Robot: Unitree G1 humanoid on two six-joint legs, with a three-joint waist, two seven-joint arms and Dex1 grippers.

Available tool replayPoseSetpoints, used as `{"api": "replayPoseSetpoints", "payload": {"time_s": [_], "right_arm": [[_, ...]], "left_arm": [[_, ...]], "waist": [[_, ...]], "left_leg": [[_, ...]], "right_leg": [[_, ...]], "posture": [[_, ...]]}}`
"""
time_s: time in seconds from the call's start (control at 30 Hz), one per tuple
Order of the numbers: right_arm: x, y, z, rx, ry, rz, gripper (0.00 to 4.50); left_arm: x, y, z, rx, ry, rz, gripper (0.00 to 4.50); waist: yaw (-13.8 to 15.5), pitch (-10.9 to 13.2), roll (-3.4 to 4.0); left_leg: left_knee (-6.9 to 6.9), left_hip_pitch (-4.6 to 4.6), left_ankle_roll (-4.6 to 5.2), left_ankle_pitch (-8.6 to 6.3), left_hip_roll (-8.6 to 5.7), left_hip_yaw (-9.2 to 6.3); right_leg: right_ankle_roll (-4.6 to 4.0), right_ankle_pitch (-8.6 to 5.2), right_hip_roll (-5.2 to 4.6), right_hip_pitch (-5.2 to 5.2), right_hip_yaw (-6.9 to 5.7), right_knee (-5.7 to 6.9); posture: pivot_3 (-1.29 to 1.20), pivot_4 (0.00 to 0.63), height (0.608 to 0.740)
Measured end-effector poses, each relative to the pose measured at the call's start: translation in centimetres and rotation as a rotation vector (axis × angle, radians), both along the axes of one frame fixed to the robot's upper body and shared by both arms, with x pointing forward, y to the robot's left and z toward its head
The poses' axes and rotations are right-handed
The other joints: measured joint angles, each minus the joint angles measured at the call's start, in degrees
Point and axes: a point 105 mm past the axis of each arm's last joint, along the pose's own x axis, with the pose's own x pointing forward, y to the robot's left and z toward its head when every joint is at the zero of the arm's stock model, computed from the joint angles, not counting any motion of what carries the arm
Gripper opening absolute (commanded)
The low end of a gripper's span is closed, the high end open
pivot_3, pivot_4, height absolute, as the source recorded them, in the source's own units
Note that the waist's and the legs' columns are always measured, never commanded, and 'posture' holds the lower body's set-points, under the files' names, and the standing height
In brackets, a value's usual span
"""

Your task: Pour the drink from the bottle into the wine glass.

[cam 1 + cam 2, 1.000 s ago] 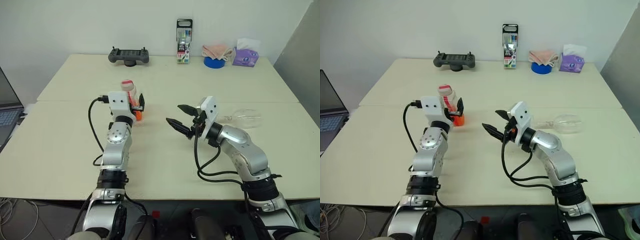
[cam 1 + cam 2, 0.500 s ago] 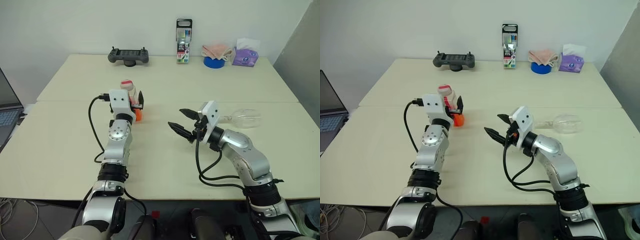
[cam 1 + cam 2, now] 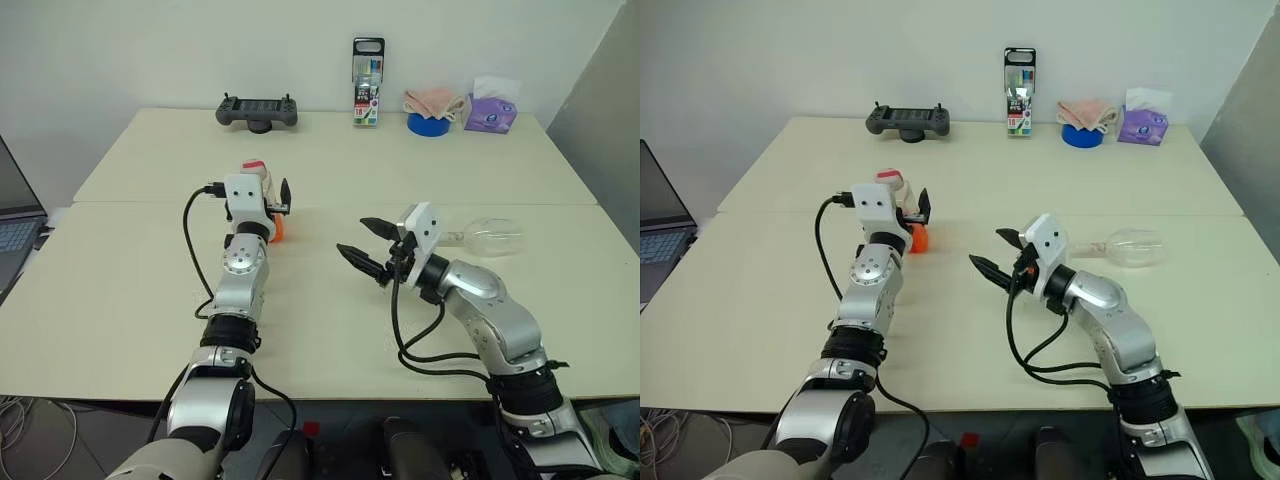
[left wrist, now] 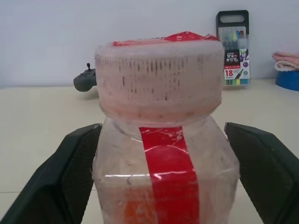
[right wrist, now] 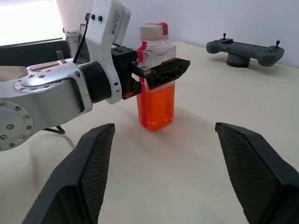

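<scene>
**Now our left hand brackets the bottle, the glass lies apart**

Upright on the tabletop [image 3: 330, 160] stands the bottle [image 5: 156, 84], and our left hand [image 5: 154, 70] has a black finger on each side of its upper part, level with the shoulder just below the cap. From our left wrist we see the bottle close between the two fingers [image 4: 70, 172], with a sliver of pale background between each finger and the plastic, so we cannot tell whether the grip has closed on it. The drink [image 5: 156, 108] fills the lower part of the bottle, bright orange, and the red strip runs down from the cap.

Our right hand [image 3: 366, 246] hangs above the tabletop to the right of the bottle, well apart from it, pointing toward it with its fingers spread wide and nothing between them.

The wine glass [image 3: 492, 236] lies on its side on the tabletop behind our right arm, far from the bottle.

Along the far edge we see a dark controller [image 3: 258, 111], a pack of markers [image 3: 367, 83], a blue bowl with a pink cloth [image 3: 431, 110] and a purple tissue pack [image 3: 491, 113].
</scene>
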Motion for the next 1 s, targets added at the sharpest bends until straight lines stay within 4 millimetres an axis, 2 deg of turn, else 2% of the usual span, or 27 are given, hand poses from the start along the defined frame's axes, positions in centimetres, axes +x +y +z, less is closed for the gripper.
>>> {"api": "replayPoseSetpoints", "payload": {"time_s": [0.13, 0.2, 0.3, 0.4, 0.47, 0.53, 0.63, 0.7, 0.77, 0.87, 1.0], "right_arm": [[-0.1, -0.4, -0.4, -0.008, 0.017, -0.013, 3.68], [0.0, -0.6, -0.2, -0.005, 0.014, -0.022, 3.68], [0.1, -1.6, 0.4, -0.004, 0.002, -0.05, 3.68], [0.3, -3.6, 1.0, -0.007, 0.005, -0.087, 3.68], [0.2, -5.1, 0.9, -0.017, 0.039, -0.105, 3.68], [-0.5, -5.7, 1.4, -0.033, 0.074, -0.075, 3.68], [-1.8, -5.1, 3.5, -0.01, 0.085, 0.002, 3.68], [-2.4, -4.9, 4.7, 0.005, 0.077, 0.03, 3.68], [-2.3, -5.0, 4.8, 0.039, 0.092, 0.012, 3.68], [-2.9, -4.4, 4.8, 0.051, 0.126, 0.041, 3.68], [-3.9, -3.6, 5.3, 0.047, 0.126, 0.076, 3.68]], "left_arm": [[0.0, 0.0, 0.1, 0.0, -0.011, -0.004, 2.25], [0.0, 0.0, 0.1, 0.002, -0.011, -0.006, 1.8], [0.0, 0.3, 0.3, 0.024, -0.012, -0.023, 1.78], [-0.4, 0.1, 0.8, 0.046, -0.032, -0.103, 1.78], [-1.1, -0.8, 1.6, 0.05, -0.059, -0.214, 1.78], [-2.4, -2.4, 2.4, 0.064, -0.077, -0.388, 1.78], [-4.8, -5.5, 2.4, 0.105, -0.066, -0.63, 1.78], [-6.7, -7.4, 1.5, 0.131, -0.031, -0.777, 1.78], [-8.4, -9.2, 0.2, 0.139, 0.017, -0.897, 1.78], [-10.3, -10.8, -0.9, 0.161, 0.053, -1.014, 1.78], [-11.4, -11.8, 0.1, 0.16, 0.019, -1.073, 1.78]], "waist": [[0.0, 0.0, 0.0], [0.0, 0.0, 0.0], [0.0, 0.0, 0.0], [0.0, 0.0, -0.01], [0.0, 0.0, -0.01], [0.0, 0.0, -0.01], [0.0, 0.0, -0.01], [-0.2, 0.0, 0.0], [-0.2, 0.0, 0.0], [-0.2, 0.0, 0.01], [-0.1, 0.0, 0.01]], "left_leg": [[0.0, 0.0, 0.0, 0.0, 0.0, 0.0], [0.0, 0.0, 0.0, 0.0, 0.0, 0.0], [-0.01, -0.01, 0.0, 0.0, 0.0, 0.01], [-0.01, -0.04, 0.0, 0.0, 0.0, 0.0], [-0.02, -0.07, 0.0, 0.0, -0.01, 0.01], [-0.03, -0.1, 0.0, -0.01, -0.01, 0.02], [-0.03, -0.08, 0.01, -0.01, 0.01, 0.02], [-0.03, -0.03, 0.02, -0.01, 0.03, 0.05], [-0.01, -0.03, 0.02, -0.01, 0.02, 0.05], [0.01, -0.04, 0.03, 0.0, 0.03, 0.06], [0.04, -0.02, 0.04, 0.0, 0.02, 0.06]], "right_leg": [[0.0, 0.0, 0.0, 0.0, 0.01, 0.0], [0.0, 0.0, 0.0, 0.0, 0.0, 0.0], [0.0, 0.0, 0.0, 0.0, 0.0, -0.01], [-0.03, 0.02, 0.0, -0.01, 0.0, -0.03], [-0.12, 0.07, -0.02, -0.02, 0.01, -0.04], [-0.13, 0.08, -0.02, -0.06, 0.02, -0.03], [-0.14, 0.08, -0.01, -0.06, 0.03, -0.01], [-0.13, 0.08, 0.01, -0.04, 0.06, 0.01], [0.03, -0.02, 0.01, -0.03, 0.06, 0.02], [0.03, -0.03, 0.03, -0.03, 0.08, 0.04], [0.11, -0.07, 0.02, -0.01, 0.09, 0.04]], "posture": [[0.0, 0.15, 0.74], [0.0, 0.15, 0.74], [0.0, 0.15, 0.74], [0.0, 0.15, 0.74], [0.0, 0.15, 0.74], [0.0, 0.15, 0.74], [0.0, 0.15, 0.74], [0.0, 0.15, 0.74], [0.0, 0.15, 0.74], [0.0, 0.15, 0.74], [0.0, 0.15, 0.74]]}}
